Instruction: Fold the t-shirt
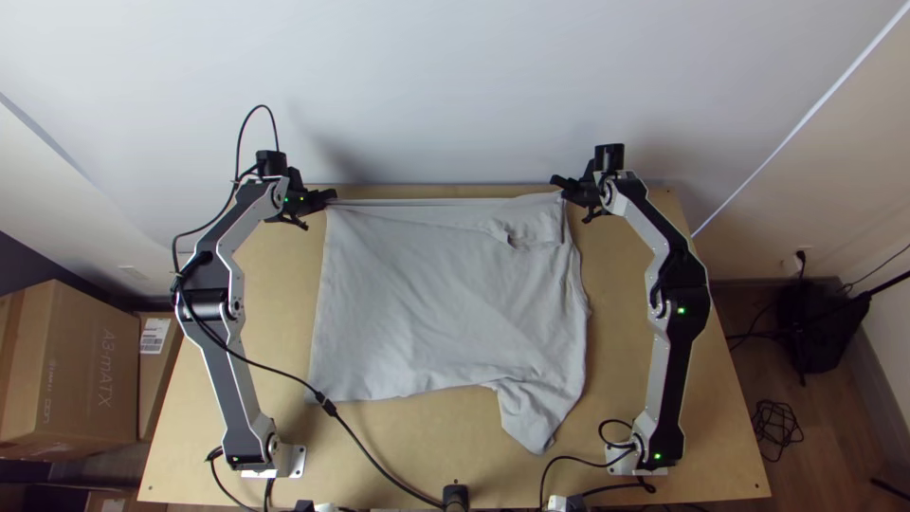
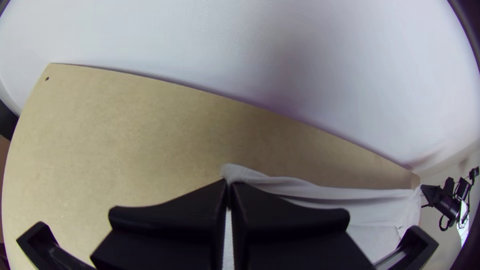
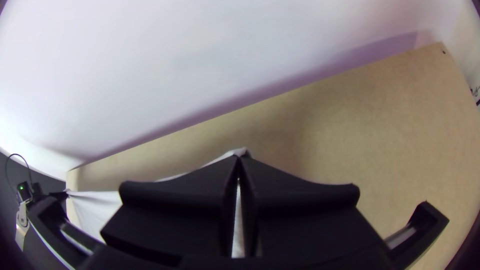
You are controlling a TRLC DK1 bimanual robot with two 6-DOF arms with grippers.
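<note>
In the top view a light grey t-shirt (image 1: 436, 294) lies across the middle of the table, its far edge pulled straight between both grippers. The left gripper (image 1: 332, 196) is shut on the far left corner, the right gripper (image 1: 559, 184) on the far right corner. The neck opening is near the right gripper, and a sleeve sticks out at the near right. The left wrist view has the left gripper (image 2: 229, 184) pinching the cloth (image 2: 310, 191). In the right wrist view the right gripper (image 3: 238, 159) pinches the shirt (image 3: 97, 205), fingers together.
Bare wood of the table (image 1: 607, 379) shows around the shirt. A wall (image 1: 455, 85) rises behind the far edge. A black cable (image 1: 370, 455) crosses the near left part of the table. Cardboard boxes (image 1: 71, 370) stand beyond the left edge.
</note>
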